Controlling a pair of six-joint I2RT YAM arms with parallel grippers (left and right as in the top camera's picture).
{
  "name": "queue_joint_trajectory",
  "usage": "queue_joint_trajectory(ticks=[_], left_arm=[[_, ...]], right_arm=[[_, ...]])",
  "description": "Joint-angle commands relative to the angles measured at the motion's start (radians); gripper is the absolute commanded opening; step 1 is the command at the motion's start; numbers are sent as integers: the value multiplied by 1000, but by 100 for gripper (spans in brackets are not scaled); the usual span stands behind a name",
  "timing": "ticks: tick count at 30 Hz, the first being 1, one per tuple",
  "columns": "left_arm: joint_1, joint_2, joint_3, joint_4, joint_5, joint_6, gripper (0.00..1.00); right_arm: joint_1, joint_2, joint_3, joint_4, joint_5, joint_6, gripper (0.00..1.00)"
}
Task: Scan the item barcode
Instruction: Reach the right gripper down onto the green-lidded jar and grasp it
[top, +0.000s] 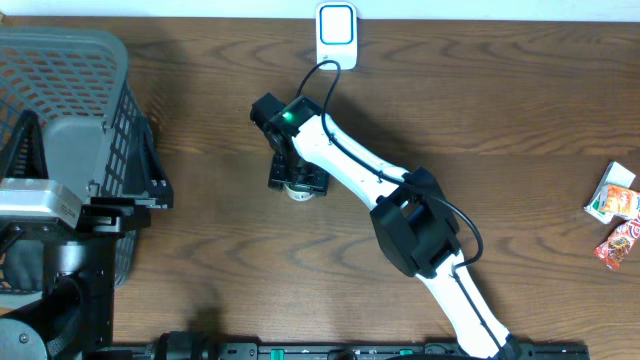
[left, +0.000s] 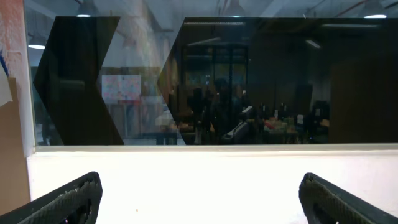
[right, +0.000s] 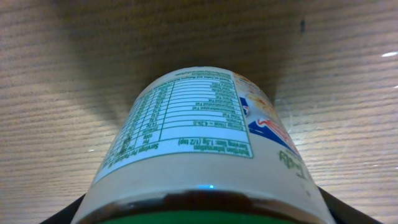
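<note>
My right hand (top: 297, 178) straddles the jar (right: 193, 143), ready to carry it to the scanner (top: 336, 30) beyond; I cannot tell whether it grips. My left hand (left: 199, 199) is released.

You see a pale jar (right: 205, 155) filling the lower frame, its nutrition label facing you, with red and blue print to its right. A green rim runs along the bottom edge. Dark fingers (right: 342, 214) flank it at both lower corners, above the wooden table (right: 62, 62).
</note>
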Motion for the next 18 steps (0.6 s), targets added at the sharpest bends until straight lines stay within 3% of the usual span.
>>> queue_joint_trajectory(ticks=[1, 6, 11, 18], left_arm=[[-4, -10, 3, 5, 12, -14, 99], [-4, -10, 3, 5, 12, -14, 99], [-4, -10, 3, 5, 12, -14, 99], [-4, -10, 3, 5, 12, -15, 99]], right_arm=[[-12, -6, 1, 0, 27, -31, 61], [-11, -6, 1, -13, 26, -70, 58], [-24, -7, 21, -85, 22, -121, 47], [-66, -35, 104, -237, -12, -216, 48]])
